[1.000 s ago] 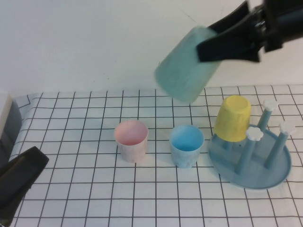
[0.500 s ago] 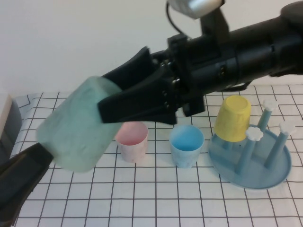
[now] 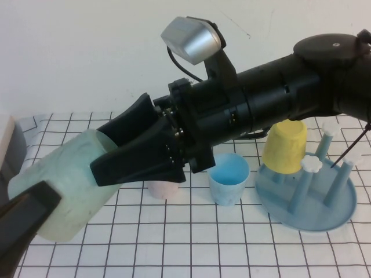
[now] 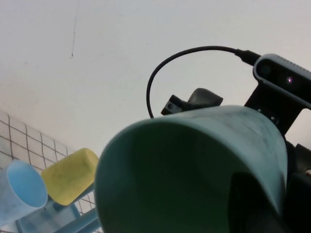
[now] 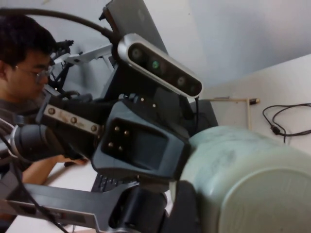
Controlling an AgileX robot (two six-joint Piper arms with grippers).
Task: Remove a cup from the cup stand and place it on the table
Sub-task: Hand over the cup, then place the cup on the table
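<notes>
Right gripper (image 3: 136, 159) clamped on cup (image 3: 64, 188), carried sideways above table (image 3: 191, 243) at front left, well clear of stand (image 3: 342, 211); left gripper (image 3: 23, 223) parked alongside, fingers unreadable; best to right the cup, lower onto bare cloth, then release.

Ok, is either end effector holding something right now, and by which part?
The right end effector holds the pale sage-green plastic tumbler by its side wall, tilted, high above the table's left. The left end effector, beside it, holds nothing visible.
</notes>
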